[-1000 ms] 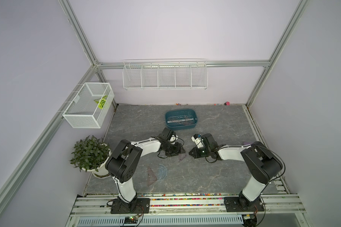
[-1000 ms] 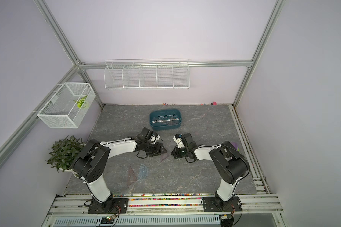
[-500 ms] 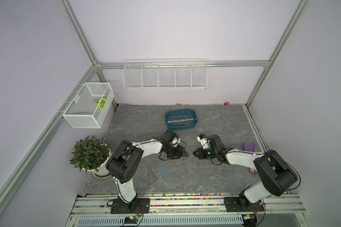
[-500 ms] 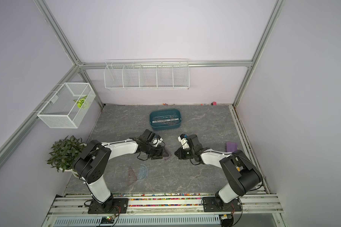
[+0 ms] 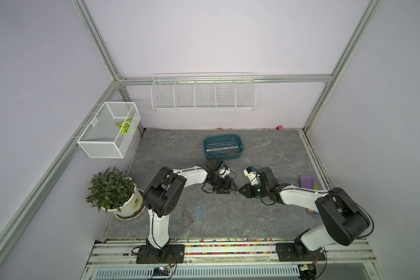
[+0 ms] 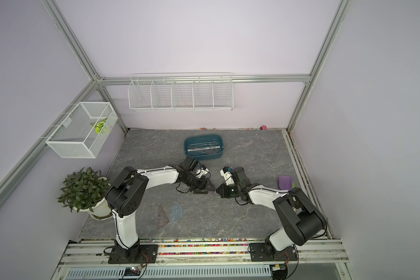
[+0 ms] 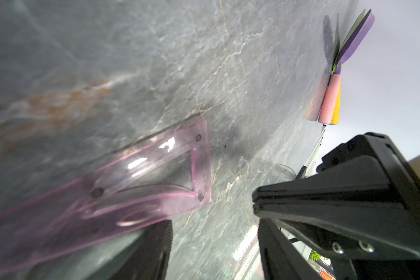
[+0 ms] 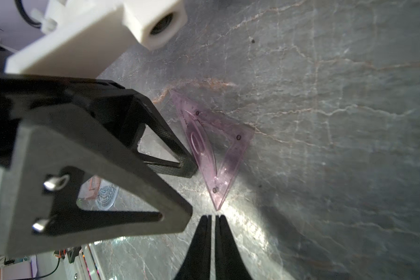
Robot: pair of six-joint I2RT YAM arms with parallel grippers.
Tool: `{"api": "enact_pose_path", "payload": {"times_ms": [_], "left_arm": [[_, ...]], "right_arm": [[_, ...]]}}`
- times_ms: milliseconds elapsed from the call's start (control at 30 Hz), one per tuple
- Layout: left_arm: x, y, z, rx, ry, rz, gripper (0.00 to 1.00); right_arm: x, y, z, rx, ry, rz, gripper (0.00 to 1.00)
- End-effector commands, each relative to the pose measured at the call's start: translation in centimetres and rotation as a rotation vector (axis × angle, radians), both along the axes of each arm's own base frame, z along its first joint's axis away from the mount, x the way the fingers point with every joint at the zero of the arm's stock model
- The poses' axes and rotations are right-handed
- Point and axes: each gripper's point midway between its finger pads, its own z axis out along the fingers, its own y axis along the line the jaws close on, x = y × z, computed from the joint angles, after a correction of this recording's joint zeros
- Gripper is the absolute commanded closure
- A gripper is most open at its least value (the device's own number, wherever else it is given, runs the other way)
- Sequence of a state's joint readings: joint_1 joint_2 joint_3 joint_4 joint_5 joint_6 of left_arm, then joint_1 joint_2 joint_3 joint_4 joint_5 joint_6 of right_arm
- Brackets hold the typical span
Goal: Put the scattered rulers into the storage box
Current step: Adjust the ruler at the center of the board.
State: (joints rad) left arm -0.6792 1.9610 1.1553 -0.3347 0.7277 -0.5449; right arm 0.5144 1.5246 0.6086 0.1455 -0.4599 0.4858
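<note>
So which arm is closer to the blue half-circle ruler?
Left. The left arm stands just beside the half-circle ruler; the right arm is farther away, on the ruler's other side.

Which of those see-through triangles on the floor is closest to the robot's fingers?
The purplish triangle, lying right at the left fingers. The other triangle lies well apart from both arms' fingers, beside the protractor.

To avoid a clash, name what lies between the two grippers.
A pink triangle ruler lies flat between the left gripper and right gripper, shown in the right wrist view.
</note>
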Motion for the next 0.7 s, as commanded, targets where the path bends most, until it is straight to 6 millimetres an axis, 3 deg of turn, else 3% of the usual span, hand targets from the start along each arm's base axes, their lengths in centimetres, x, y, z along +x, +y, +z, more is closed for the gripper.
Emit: {"api": "enact_pose_path", "payload": {"times_ms": [0,100,200,367,500,667], "left_arm": [[-2.1,3.2,-5.9,0.213,0.08,0.007,0.38],[-1.6,3.4,-5.2,0.22,0.049,0.018,0.39],[-0.2,3.8,-2.9,0.201,-0.005,0.054,0.38],[2.3,6.1,0.0,0.187,-0.077,0.151,0.38],[3.7,8.5,0.4,0.19,-0.095,0.225,0.38],[4.2,9.4,0.2,0.195,-0.093,0.244,0.38]], "right_arm": [[0.0,-0.3,0.1,-0.001,-0.002,-0.016,0.88],[0.4,0.0,0.4,0.011,-0.005,-0.012,0.88],[1.0,0.5,0.9,0.03,-0.01,-0.013,0.89],[2.0,1.5,0.6,0.053,-0.003,-0.013,0.92],[2.4,2.1,-0.2,0.053,0.011,-0.011,0.93],[2.8,2.5,-0.7,0.049,0.022,-0.012,0.94]]}}
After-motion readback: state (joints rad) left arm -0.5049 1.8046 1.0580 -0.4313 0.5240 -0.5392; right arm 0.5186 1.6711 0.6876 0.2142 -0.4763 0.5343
